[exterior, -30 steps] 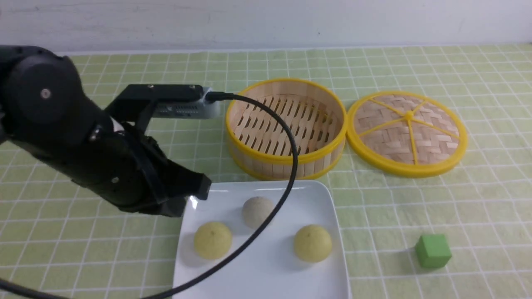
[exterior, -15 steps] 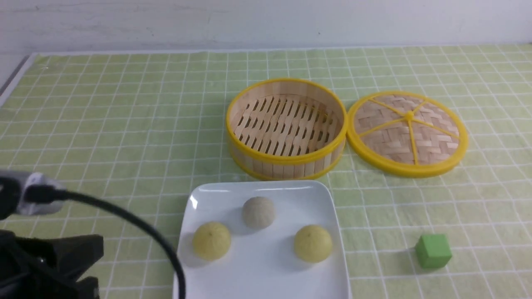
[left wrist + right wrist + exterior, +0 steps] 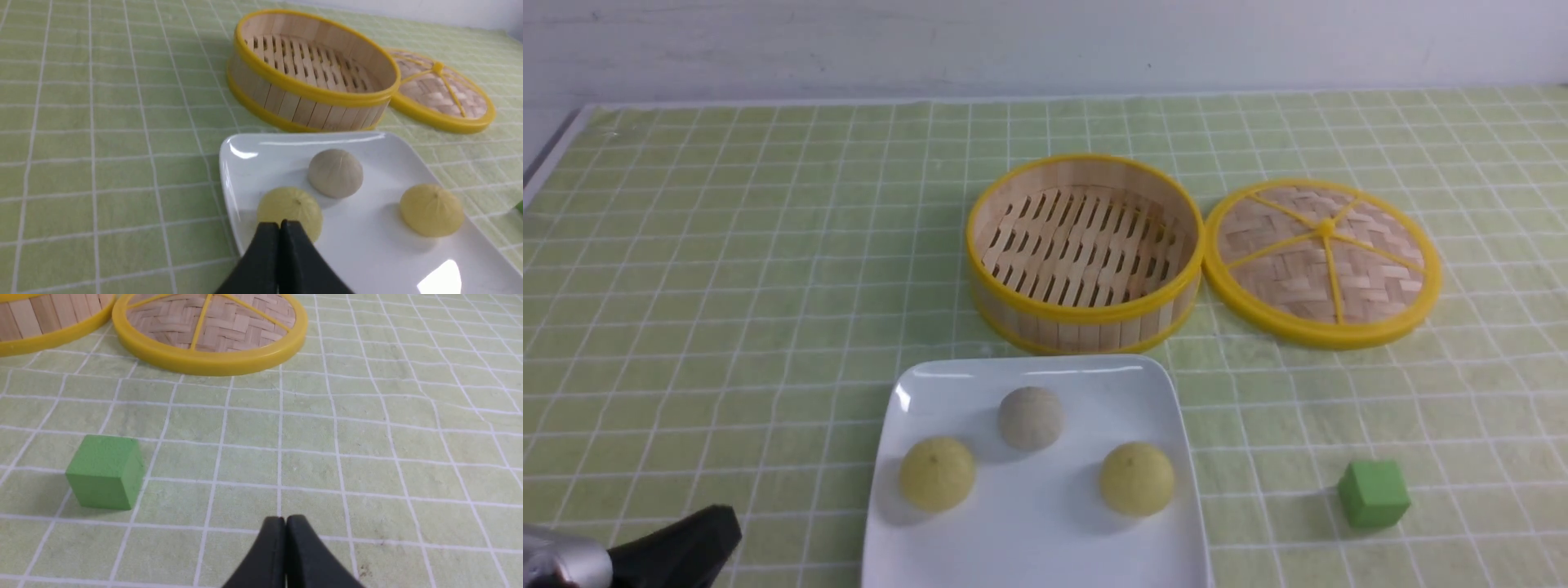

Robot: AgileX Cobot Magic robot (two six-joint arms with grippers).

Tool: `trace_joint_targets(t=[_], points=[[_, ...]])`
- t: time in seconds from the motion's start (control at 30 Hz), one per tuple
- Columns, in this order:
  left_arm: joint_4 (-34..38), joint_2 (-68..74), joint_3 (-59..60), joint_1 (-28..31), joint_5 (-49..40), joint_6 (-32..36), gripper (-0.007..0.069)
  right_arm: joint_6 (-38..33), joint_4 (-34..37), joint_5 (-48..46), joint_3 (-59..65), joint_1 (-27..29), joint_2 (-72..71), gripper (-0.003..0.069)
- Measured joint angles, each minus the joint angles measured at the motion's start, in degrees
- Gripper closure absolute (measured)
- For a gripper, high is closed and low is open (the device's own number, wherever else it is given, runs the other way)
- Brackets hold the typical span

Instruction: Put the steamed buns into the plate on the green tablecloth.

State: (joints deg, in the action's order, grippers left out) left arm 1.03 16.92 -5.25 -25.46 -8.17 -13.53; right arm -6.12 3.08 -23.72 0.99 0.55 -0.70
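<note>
Three steamed buns lie on the white square plate (image 3: pixel 1045 555) on the green tablecloth (image 3: pixel 727 269): a pale yellow bun (image 3: pixel 937 473) at the left, a whitish-grey bun (image 3: pixel 1031 417) at the back and a pale yellow bun (image 3: pixel 1137 478) at the right. They also show in the left wrist view: the near yellow bun (image 3: pixel 290 208), the grey bun (image 3: pixel 335 173) and the far yellow bun (image 3: pixel 431 209) on the plate (image 3: pixel 367 261). My left gripper (image 3: pixel 280 223) is shut and empty, just short of the plate's near-left side; its tip (image 3: pixel 707 531) shows at the front view's bottom left. My right gripper (image 3: pixel 285 520) is shut and empty over bare cloth.
An empty bamboo steamer basket (image 3: pixel 1085 250) stands behind the plate, its woven lid (image 3: pixel 1323 260) flat to its right. A green cube (image 3: pixel 1373 492) sits right of the plate; it also shows in the right wrist view (image 3: pixel 104 470), near the lid (image 3: pixel 208 330).
My left arm has drawn back from over the plate's left side toward the bottom left corner, leaving only its tip in the front view. The buns have not moved.
</note>
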Motion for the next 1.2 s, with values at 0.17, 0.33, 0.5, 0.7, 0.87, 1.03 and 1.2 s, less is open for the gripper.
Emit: trace_joint_targets(t=[0.17, 0.33, 0.5, 0.7, 0.87, 1.03, 1.2], points=[[-2.7, 0.0, 1.2, 0.1, 0.2, 0.1, 0.0608, 0.0, 0.0, 0.0, 0.0, 0.0, 0.0, 0.0631], [-7.0, -5.8, 1.5, 8.3, -4.5, 0.1, 0.0606, 0.0, 0.0, -0.1, 0.0, 0.0, 0.0, 0.0628], [-8.7, -13.9, 4.1, 18.8, -11.0, 0.2, 0.0606, 0.0, 0.0, -0.1, 0.0, 0.0, 0.0, 0.0621], [-9.9, -17.5, 6.6, 23.3, -13.0, 0.2, 0.0605, 0.0, 0.0, -0.1, 0.0, 0.0, 0.0, 0.0612], [-10.1, -17.6, 6.6, 23.4, -13.1, 0.2, 0.0601, 0.0, 0.0, -0.1, 0.0, 0.0, 0.0, 0.0606], [-10.1, -17.6, 6.6, 23.4, -13.1, 0.3, 0.0594, 0.0, 0.0, -0.1, 0.0, 0.0, 0.0, 0.06], [-10.2, -17.6, 6.6, 23.4, -13.1, 0.3, 0.0592, 0.0, 0.0, -0.1, 0.0, 0.0, 0.0, 0.0592]])
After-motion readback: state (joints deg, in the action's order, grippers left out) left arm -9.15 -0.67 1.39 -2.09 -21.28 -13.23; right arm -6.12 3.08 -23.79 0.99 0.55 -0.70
